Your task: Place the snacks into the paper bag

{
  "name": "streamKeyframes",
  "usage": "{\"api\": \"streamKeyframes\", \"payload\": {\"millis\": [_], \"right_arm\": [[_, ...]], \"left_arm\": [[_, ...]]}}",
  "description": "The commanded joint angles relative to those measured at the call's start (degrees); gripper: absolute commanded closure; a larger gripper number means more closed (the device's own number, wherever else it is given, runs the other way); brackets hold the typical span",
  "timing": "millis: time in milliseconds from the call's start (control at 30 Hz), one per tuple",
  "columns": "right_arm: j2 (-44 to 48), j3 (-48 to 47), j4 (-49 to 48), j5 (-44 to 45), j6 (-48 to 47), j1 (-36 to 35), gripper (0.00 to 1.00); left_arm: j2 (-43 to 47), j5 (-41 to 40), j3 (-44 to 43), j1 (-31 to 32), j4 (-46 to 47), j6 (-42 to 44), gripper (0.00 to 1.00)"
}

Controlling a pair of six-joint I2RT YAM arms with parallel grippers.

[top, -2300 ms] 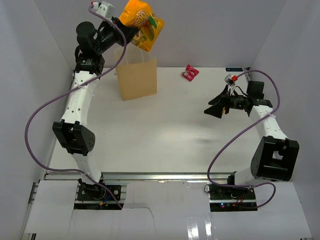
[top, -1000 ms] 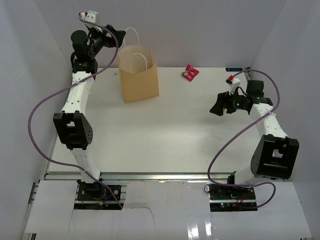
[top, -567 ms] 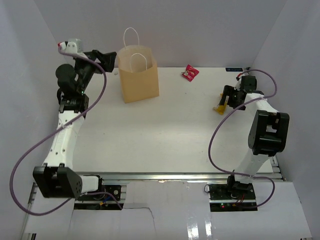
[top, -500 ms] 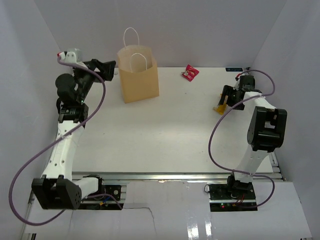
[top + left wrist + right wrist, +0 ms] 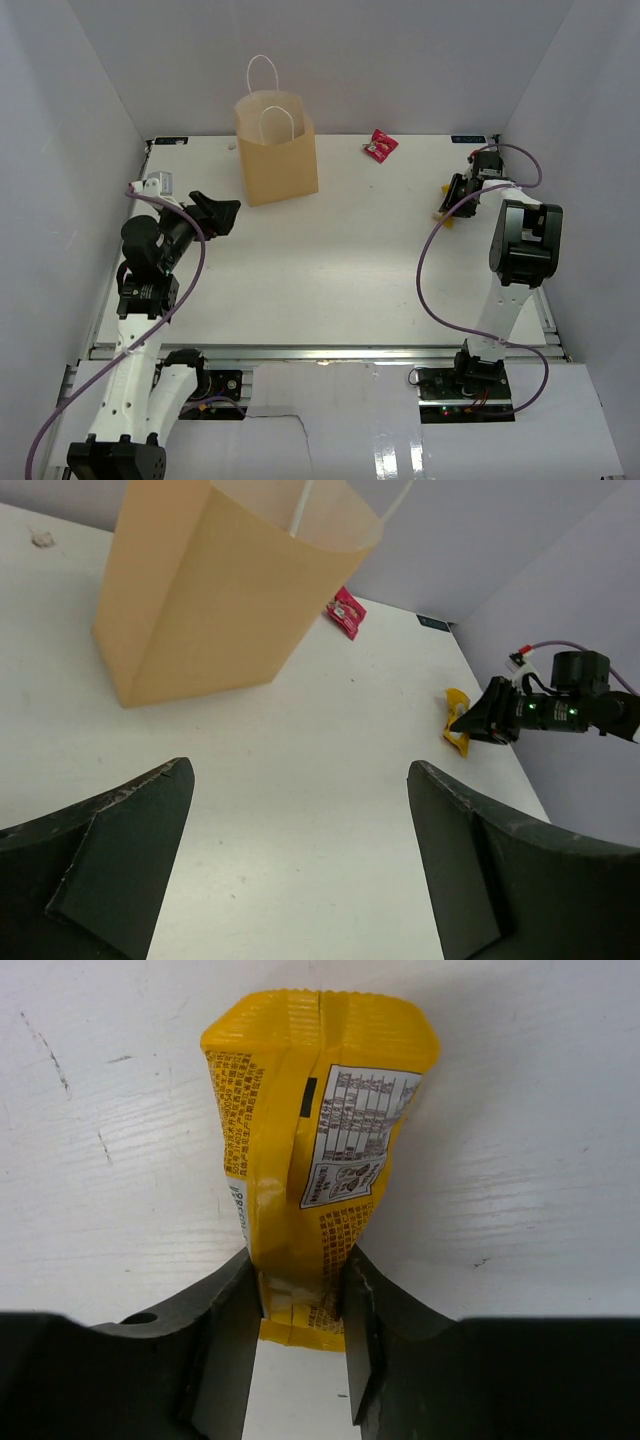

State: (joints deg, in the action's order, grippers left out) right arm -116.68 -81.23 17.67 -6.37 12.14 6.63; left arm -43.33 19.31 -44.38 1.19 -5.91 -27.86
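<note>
The tan paper bag (image 5: 277, 145) stands upright at the back left of the table, also in the left wrist view (image 5: 215, 590). A pink-red snack packet (image 5: 380, 145) lies right of it. A yellow snack packet (image 5: 315, 1150) lies on the table at the right edge, its near end squeezed between both fingers of my right gripper (image 5: 300, 1305). In the top view that yellow packet (image 5: 441, 214) peeks out by the right gripper (image 5: 453, 195). My left gripper (image 5: 222, 208) hangs open and empty over the left part of the table, in front of the bag.
White walls close in the table on the left, back and right. The right arm's purple cable (image 5: 440, 260) loops over the table's right part. The pink-red packet (image 5: 346, 611) and yellow packet (image 5: 456, 720) show in the left wrist view.
My right gripper closed onto the yellow packet at the right edge. The left arm swung back from beside the bag and dropped lower toward the near left, now open.
</note>
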Motion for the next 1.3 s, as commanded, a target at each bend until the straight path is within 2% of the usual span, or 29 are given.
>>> {"api": "streamKeyframes", "payload": {"millis": [0, 167, 200, 267, 333, 400, 433, 533, 633, 700, 933, 1067, 1200, 1267], "right_arm": [[1.6, 0.2, -3.1, -1.4, 0.0, 0.0, 0.61], [9.1, 4.4, -7.6, -5.5, -4.8, 0.0, 0.73], [10.2, 4.8, -9.2, -8.4, -7.2, 0.0, 0.77], [13.3, 5.2, -10.2, -12.2, -9.9, -0.1, 0.78], [15.0, 4.8, -10.7, -20.1, -15.7, -0.4, 0.78], [16.8, 3.1, -10.2, -28.8, -19.5, -1.2, 0.80], [17.2, 2.1, -9.4, -31.5, -23.0, -1.6, 0.85], [16.5, -5.5, -4.4, -37.8, -30.3, -5.1, 0.86], [15.0, -13.6, -3.5, -35.5, -33.5, -11.7, 0.86], [13.0, -20.5, -4.6, -30.7, -34.5, -16.6, 0.87], [-0.7, -43.5, -15.8, -15.0, -26.6, -27.4, 0.90], [-7.4, -50.2, -27.8, -5.3, -25.2, -32.0, 0.91], [-11.5, -51.5, -40.1, -3.2, -23.3, -34.8, 0.88], [-13.4, -51.7, -42.1, -3.2, -21.7, -36.3, 0.87]], "left_arm": [[3.5, 3.4, 1.8, -0.4, -2.2, -4.0, 0.02], [7.2, 7.1, 7.3, -0.4, -2.8, -7.0, 0.02], [8.5, 7.2, 8.1, -0.4, -2.9, -8.1, 0.02], [9.9, 8.0, 10.6, -0.4, -2.4, -9.1, 0.02], [11.8, 8.7, 12.2, -0.4, -1.8, -10.7, 0.02], [12.7, 10.0, 14.0, -0.4, -1.2, -11.4, 0.02], [13.5, 10.3, 14.3, -0.4, -1.2, -11.8, 0.02], [14.8, 11.2, 15.5, -0.4, -1.2, -11.8, 0.02], [16.0, 12.0, 16.4, -0.4, -1.2, -11.9, 0.02], [16.4, 12.6, 17.1, -0.4, -1.2, -11.9, 0.02], [20.1, 12.7, 18.5, -0.4, -2.1, -12.1, 0.02], [21.5, 12.4, 18.5, -0.4, -2.7, -12.3, 0.02], [21.8, 12.3, 18.3, -0.4, -3.1, -12.6, 0.02], [21.8, 12.4, 18.4, -0.4, -3.3, -12.7, 0.02]]}}
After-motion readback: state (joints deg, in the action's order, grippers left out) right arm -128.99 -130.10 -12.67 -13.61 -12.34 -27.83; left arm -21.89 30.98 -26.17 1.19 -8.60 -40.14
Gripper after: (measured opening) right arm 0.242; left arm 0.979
